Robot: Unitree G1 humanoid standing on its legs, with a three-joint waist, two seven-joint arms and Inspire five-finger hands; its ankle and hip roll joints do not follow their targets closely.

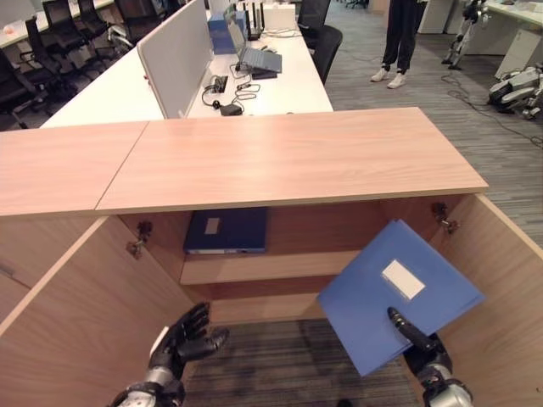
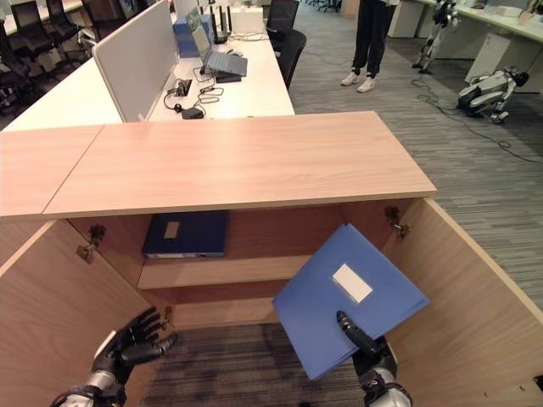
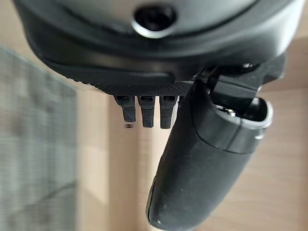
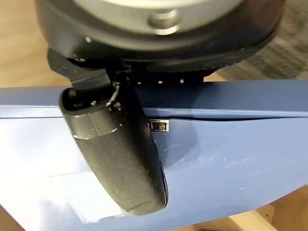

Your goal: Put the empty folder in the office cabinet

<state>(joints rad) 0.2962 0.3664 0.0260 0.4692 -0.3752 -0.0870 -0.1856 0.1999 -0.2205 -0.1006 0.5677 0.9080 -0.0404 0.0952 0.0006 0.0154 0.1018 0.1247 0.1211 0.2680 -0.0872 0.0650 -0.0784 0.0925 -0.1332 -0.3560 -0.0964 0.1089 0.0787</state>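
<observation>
A light blue folder [image 1: 397,292] with a white label is held tilted in front of the open wooden cabinet [image 1: 288,161], by its right door. My right hand [image 1: 422,343] is shut on the folder's lower edge, thumb [image 4: 120,154] pressed on its top face [image 4: 231,168]. My left hand [image 1: 182,339] hangs open with spread fingers [image 3: 147,110] near the left door, holding nothing. A dark blue folder [image 1: 226,229] lies on the cabinet's upper shelf [image 1: 254,267].
Both cabinet doors, left [image 1: 76,322] and right [image 1: 505,288], stand wide open. Behind the cabinet is a white desk [image 1: 271,80] with a laptop, cables and a divider panel. A person [image 1: 399,38] stands on the carpet beyond. Another robot [image 1: 517,85] lies at far right.
</observation>
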